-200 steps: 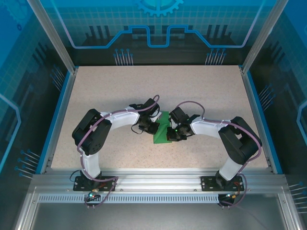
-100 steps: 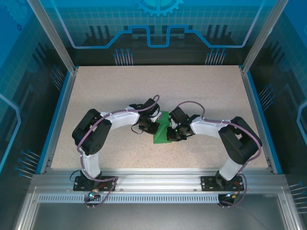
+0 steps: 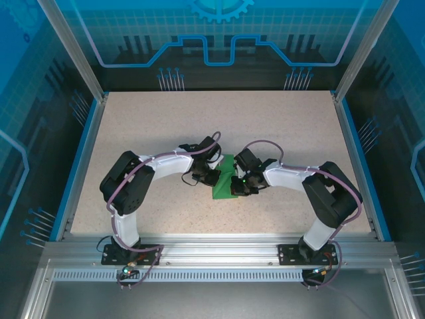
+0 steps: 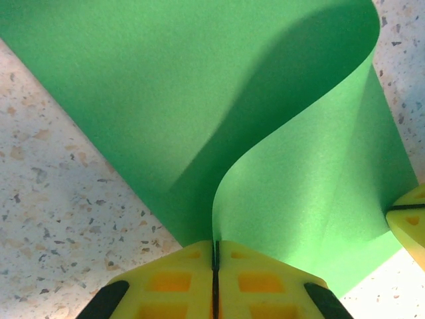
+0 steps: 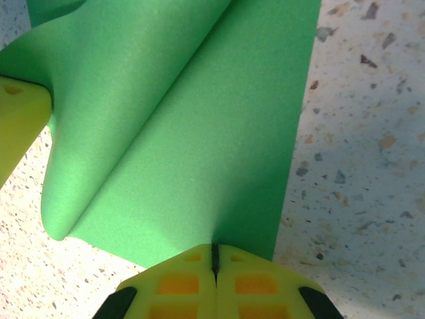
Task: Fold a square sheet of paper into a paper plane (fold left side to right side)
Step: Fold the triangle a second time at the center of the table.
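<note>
I see the square sheet of paper (image 3: 222,183) lying mid-table on the speckled tabletop (image 3: 199,126), between my two arms. My left gripper (image 4: 215,247) has its yellow fingers pressed together on the sheet's edge, lifting that side into a curled flap that bends over the flat part. My right gripper (image 5: 214,251) is likewise clamped on the paper's edge from the opposite side. The two grippers sit close together, each one's yellow fingertip poking into the other's wrist view.

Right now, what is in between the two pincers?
The green sheet of paper, bowed up between the left pincer and right pincer, both pinching its edges. The top view shows it.
</note>
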`<state>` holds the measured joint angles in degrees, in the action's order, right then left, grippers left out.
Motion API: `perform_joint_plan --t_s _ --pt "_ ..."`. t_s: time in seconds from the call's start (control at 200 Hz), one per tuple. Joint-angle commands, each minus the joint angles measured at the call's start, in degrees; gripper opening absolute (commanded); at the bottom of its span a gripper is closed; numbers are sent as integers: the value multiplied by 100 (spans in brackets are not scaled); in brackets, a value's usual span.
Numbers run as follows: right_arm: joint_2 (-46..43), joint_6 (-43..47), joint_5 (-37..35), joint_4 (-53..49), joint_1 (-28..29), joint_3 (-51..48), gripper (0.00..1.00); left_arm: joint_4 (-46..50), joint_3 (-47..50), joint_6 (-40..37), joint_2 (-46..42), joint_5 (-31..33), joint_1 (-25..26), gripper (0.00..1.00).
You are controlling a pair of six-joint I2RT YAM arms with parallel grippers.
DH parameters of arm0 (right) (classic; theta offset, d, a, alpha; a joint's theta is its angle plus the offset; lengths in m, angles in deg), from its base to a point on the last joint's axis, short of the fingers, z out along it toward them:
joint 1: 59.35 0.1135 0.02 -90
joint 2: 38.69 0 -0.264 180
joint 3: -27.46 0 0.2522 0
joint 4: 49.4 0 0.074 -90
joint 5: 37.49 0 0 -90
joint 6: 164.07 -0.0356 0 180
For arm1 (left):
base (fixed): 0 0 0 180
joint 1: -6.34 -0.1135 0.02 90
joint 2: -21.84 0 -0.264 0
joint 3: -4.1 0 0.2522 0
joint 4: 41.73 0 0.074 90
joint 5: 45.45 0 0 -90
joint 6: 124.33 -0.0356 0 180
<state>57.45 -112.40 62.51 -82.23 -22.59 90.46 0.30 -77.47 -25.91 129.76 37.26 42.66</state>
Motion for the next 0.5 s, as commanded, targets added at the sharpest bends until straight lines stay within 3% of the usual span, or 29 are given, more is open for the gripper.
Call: perform_joint_plan --t_s 0.0,0.495 --pt "183 88 -130 -474 49 7 2 146 -158 -122 -50 61 -54 9" --pt "184 88 -121 -475 52 -9 2 109 -206 -130 134 8 -52 9"
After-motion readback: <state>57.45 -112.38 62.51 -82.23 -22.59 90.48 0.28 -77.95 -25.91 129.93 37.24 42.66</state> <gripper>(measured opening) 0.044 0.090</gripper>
